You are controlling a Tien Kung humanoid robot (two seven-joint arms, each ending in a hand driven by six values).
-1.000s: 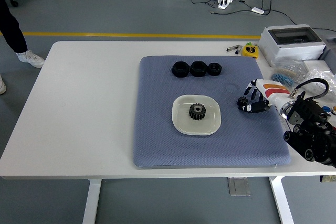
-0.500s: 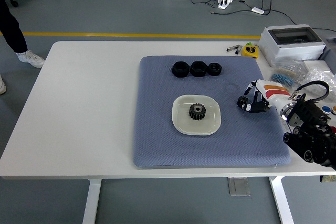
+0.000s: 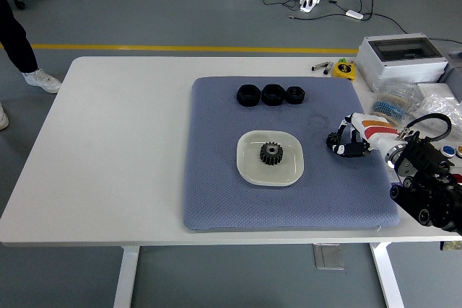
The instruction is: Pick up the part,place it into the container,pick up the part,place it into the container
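Note:
A white square dish [image 3: 270, 158] sits in the middle of the blue mat [image 3: 216, 178] with a black gear [image 3: 271, 153] lying in it. Three black parts stand in a row at the mat's far edge: one [image 3: 248, 95], a second [image 3: 273, 94] and a smaller third [image 3: 295, 94]. My right hand [image 3: 345, 142] hovers over the mat's right side, to the right of the dish, with its fingers closed and holding nothing. The left arm does not show.
A grey lidded box [image 3: 402, 59] stands at the table's far right. Plastic bags of small items [image 3: 422, 102] lie next to it. A yellow tape measure [image 3: 345, 69] lies beyond the mat's far right corner. A person's leg and shoe [image 3: 29, 63] show at the far left.
My right hand has turned slightly and its fingers have drawn a little closer together. The gear, the dish and the three black parts have not moved.

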